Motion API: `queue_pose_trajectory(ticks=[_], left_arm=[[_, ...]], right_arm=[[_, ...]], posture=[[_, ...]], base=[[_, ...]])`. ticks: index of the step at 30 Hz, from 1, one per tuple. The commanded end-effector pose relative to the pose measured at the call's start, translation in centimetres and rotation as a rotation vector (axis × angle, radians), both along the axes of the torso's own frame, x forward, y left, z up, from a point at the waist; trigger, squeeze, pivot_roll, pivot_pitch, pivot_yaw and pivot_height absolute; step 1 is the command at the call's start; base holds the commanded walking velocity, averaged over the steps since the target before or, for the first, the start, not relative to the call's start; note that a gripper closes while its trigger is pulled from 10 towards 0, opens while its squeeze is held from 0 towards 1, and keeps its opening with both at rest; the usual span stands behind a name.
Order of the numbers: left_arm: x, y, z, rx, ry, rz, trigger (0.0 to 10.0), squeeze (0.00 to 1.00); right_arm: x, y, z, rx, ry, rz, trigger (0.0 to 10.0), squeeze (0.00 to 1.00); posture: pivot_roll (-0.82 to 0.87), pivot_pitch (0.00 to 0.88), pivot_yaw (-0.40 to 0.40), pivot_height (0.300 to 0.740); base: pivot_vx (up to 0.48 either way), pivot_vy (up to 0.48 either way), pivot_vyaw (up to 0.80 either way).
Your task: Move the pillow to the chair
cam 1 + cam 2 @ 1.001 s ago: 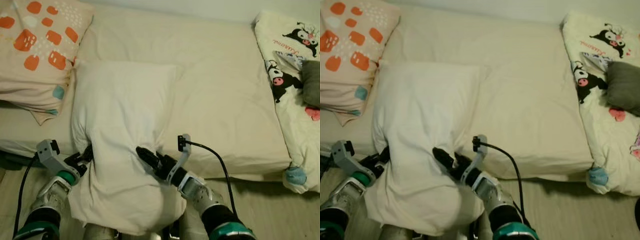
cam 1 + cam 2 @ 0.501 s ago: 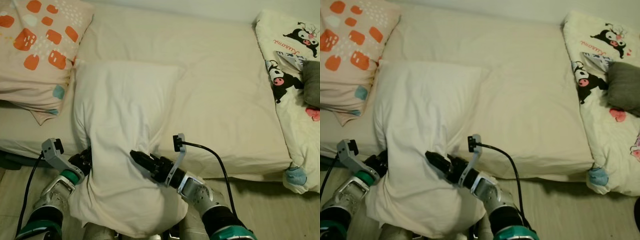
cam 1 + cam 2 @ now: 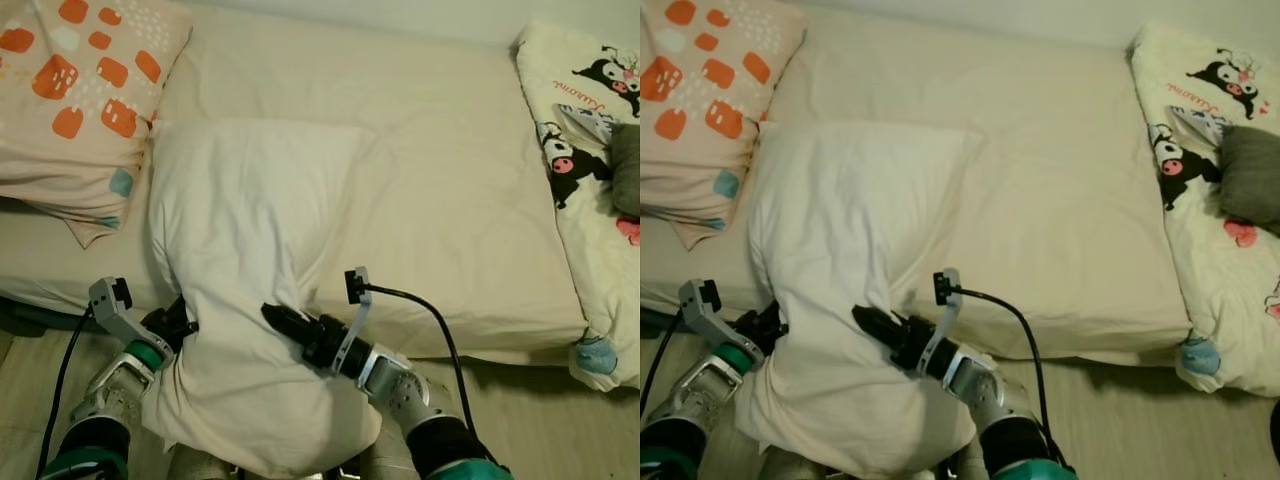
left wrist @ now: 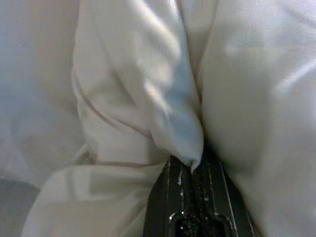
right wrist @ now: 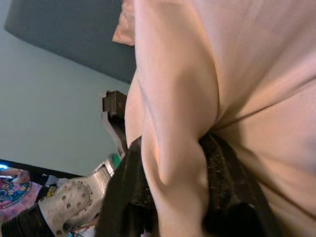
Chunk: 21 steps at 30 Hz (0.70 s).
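I'm looking down on a wide bed with a cream sheet (image 3: pixel 440 190). A plain white pillow (image 3: pixel 250 230) lies on it, its near end sagging over the edge (toward the pale wood floor (image 3: pixel 560 420)). A cushion patterned with orange blocks (image 3: pixel 70 90) sits far left, a cartoon-print blanket (image 3: pixel 585 150) far right

The two head eyes are looking steeply down from above the bed (image 3: pixel 440 190), facing its near edge, both sharing the white pillow (image 3: pixel 250 250) draped over that edge. Each wrist camera is sitting pressed close against that pillow (image 4: pixel 138 98), peering along its own black fingers (image 5: pixel 222 187) into folds.
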<state>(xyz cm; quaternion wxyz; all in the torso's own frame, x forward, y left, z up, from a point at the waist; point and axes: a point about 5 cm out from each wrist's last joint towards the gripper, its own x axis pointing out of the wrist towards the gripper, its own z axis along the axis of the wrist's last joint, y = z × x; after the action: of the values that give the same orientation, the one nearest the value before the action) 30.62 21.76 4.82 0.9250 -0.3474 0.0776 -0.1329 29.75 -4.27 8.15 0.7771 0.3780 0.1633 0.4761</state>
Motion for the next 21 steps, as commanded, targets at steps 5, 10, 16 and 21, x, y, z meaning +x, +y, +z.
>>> queue_pose_trajectory(ticks=[5,10,16,21], left_arm=[[-0.1,-2.3,1.0,-0.008,-0.076,-0.117,0.0,0.0],[-0.1,-2.5,2.9,0.103,-0.152,-0.115,0.0,0.0],[0.6,-1.6,5.6,0.147,-0.227,0.017,0.0,0.0],[0.8,-1.9,7.3,0.142,-0.27,0.05,0.0,0.0]], right_arm=[[-0.7,1.9,1.0,0.044,-0.029,0.083,0.0,0.0],[0.0,1.4,2.1,0.064,-0.073,0.04,0.0,0.0],[0.4,0.7,3.0,0.065,-0.118,-0.001,0.0,0.0],[0.6,0.2,3.2,0.025,-0.155,-0.041,0.0,0.0]], posture=[[0.09,0.161,-0.04,0.634],[0.12,0.135,-0.04,0.634],[0.13,0.114,-0.033,0.634],[0.13,0.104,-0.024,0.634]], base=[[0.0,0.0,0.0],[0.0,0.0,0.0],[0.0,0.0,0.0],[0.0,0.0,0.0]])
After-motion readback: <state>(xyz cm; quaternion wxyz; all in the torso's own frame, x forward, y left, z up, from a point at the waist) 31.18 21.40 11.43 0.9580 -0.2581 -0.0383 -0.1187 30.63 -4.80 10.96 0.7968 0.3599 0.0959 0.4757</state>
